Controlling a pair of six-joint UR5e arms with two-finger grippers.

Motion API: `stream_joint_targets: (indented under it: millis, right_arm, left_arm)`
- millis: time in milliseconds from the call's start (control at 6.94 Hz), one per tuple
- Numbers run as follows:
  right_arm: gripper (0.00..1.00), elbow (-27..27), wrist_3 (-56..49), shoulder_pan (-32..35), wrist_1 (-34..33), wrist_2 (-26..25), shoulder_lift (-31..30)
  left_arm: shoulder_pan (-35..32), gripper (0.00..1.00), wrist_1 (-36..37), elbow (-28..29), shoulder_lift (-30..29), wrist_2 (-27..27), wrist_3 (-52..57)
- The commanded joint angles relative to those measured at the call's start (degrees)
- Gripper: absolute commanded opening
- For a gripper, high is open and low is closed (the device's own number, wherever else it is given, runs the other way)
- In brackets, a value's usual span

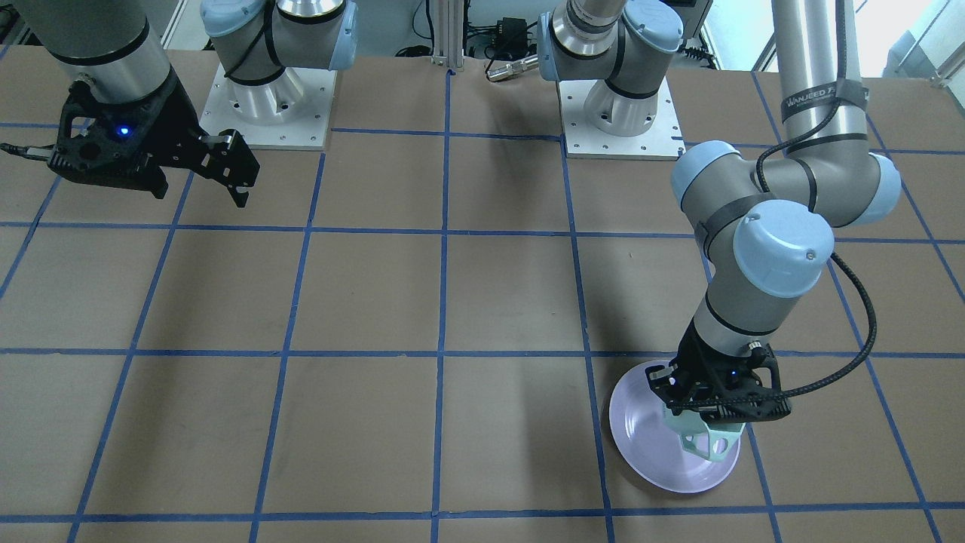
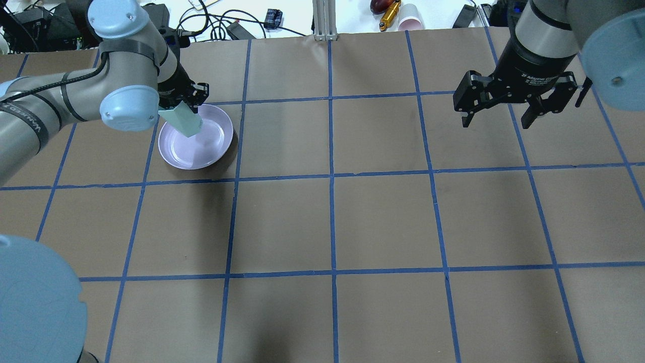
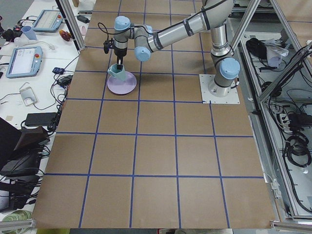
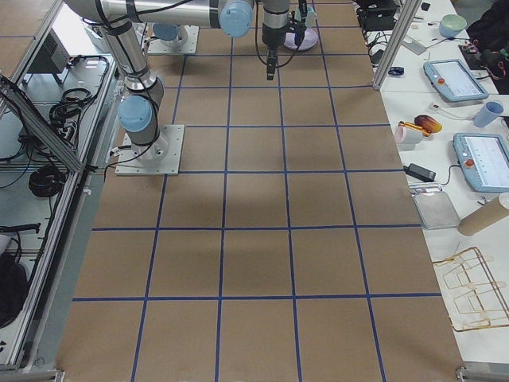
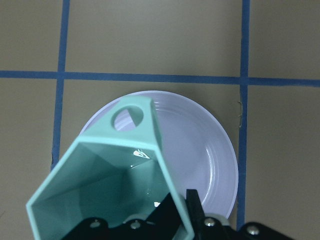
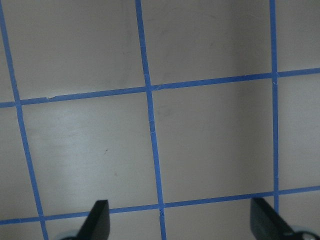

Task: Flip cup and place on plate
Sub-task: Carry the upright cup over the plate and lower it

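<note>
The left gripper is clamped on the cup, pinching one wall at its rim. In the wrist view the dark fingers seem to straddle that wall, one inside the teal hollow and one outside. The cup hangs tilted under the gripper, mouth up toward the wrist camera and handle pointing away from it.

Below it lies the plate. The plate sits on the robot's left half of the desk, nearer the edge across from the robot than the robot's own edge, and short of the left end. The cup is over the plate's side nearest the left arm, not its middle. From where I stand I cannot tell whether the cup's base rests on the plate or hangs just above it; the side view shows the two very close.

The right gripper is spread wide and holds nothing. It hangs above the robot's right half of the desk, well apart from the plate. Its own camera shows both fingertips at the bottom corners, with only brown surface and the blue tape grid between them.
</note>
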Motion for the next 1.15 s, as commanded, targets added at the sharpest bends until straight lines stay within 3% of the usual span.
stream_joint_targets:
  millis: [0, 432, 577, 721, 1009]
  right_arm:
    - [1.00, -0.01, 0.00, 0.00, 0.00, 0.00, 0.00]
    - [1.00, -0.01, 0.00, 0.00, 0.00, 0.00, 0.00]
    - [1.00, -0.01, 0.00, 0.00, 0.00, 0.00, 0.00]
    - [1.00, -0.01, 0.00, 0.00, 0.00, 0.00, 0.00]
    - [1.00, -0.01, 0.00, 0.00, 0.00, 0.09, 0.00]
  left_arm:
    - [0.03, 0.00, 1.37, -1.70, -0.69, 0.08, 0.22]
    - [0.03, 0.00, 1.46, -1.79, -2.36, 0.08, 0.22]
    - [0.03, 0.43, 1.29, -1.70, -2.45, -0.09, 0.39]
    - [0.03, 0.99, 0.85, -1.62, -2.62, -0.27, 0.13]
    - [0.03, 1.00, 0.67, -1.62, -2.19, -0.36, 0.13]
